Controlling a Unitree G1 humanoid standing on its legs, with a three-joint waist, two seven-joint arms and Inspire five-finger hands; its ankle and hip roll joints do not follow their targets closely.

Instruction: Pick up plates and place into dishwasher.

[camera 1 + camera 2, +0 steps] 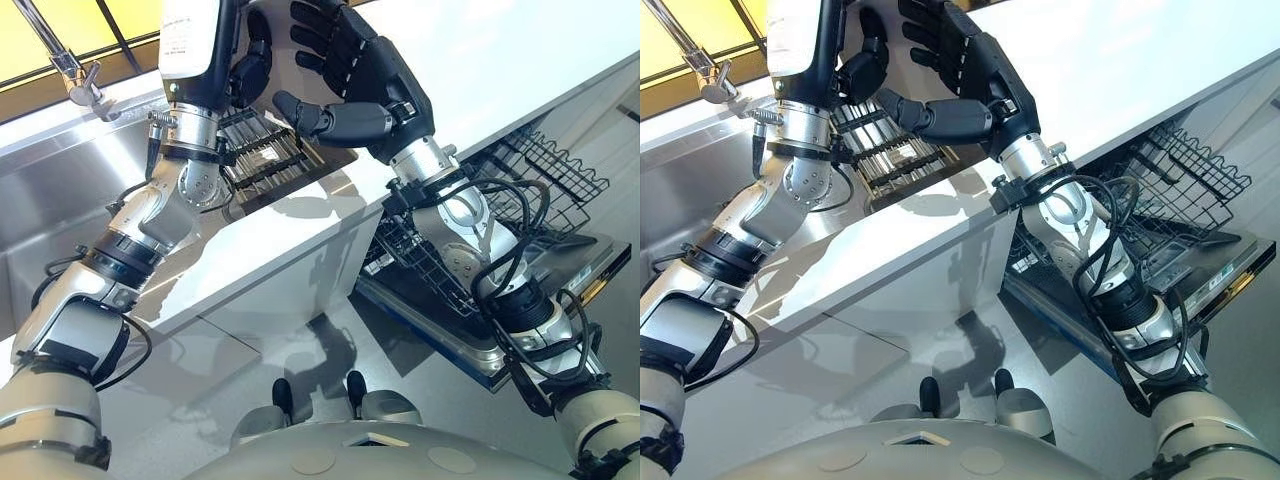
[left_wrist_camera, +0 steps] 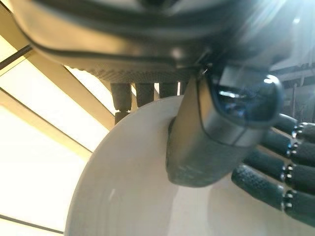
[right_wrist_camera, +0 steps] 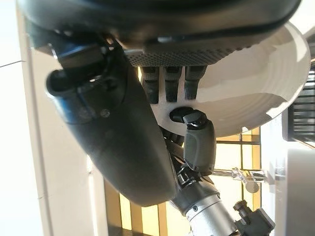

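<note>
Up above the counter (image 1: 500, 60), left hand (image 2: 211, 128) clamps white plate (image 2: 128, 196) between thumb and fingers, right hand (image 1: 350, 60) beside it, fingers straight and apart, slatted drainer (image 1: 270, 165) beneath, sink (image 1: 60, 200) leftward, dishwasher rack (image 1: 550, 165) lower right.

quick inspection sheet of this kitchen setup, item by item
surface: white counter beside a steel sink
job's things: white plate held up between both hands; dishwasher with its door down and wire rack pulled out
clutter: nothing seen
hands: left hand pinches the plate, thumb on its face; right hand open, fingers straight along the plate
cables: black ones along both arms
surroundings: dish rack by the sink, faucet, lit window behind
</note>
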